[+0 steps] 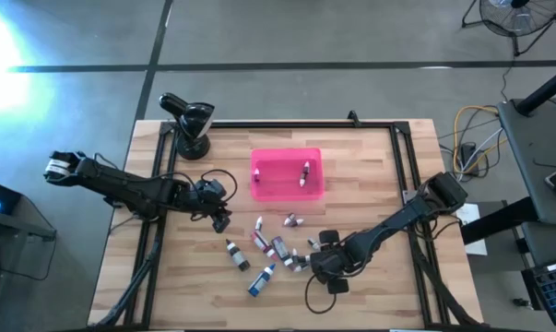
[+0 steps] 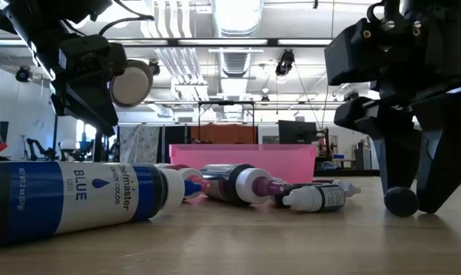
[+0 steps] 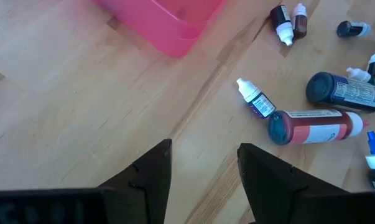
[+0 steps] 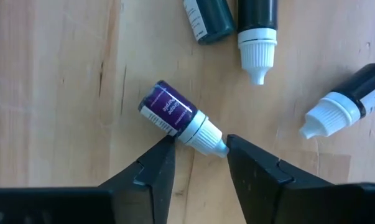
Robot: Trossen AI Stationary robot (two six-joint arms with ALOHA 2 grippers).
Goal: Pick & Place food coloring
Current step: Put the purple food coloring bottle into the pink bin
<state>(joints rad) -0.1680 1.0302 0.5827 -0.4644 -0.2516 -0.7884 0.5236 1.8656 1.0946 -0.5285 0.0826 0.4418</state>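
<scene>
I count two bottles (image 1: 304, 172) in the pink tray (image 1: 287, 190) — the rest (about a dozen) lie scattered on the table (image 1: 370, 175). My right gripper (image 4: 196, 152) straddles a purple bottle (image 4: 178, 116), fingers parted; the left gripper (image 3: 203, 163) hovers open beside the tray.

About a dozen small bottles (image 1: 276, 247) lie on their sides, scattered on the wooden desk (image 1: 370, 175), with dark, red or blue bodies and white caps. A blue-labelled bottle (image 2: 77, 196) lies nearest the low camera. Two more bottles lie inside the pink tray (image 1: 268, 175).
</scene>
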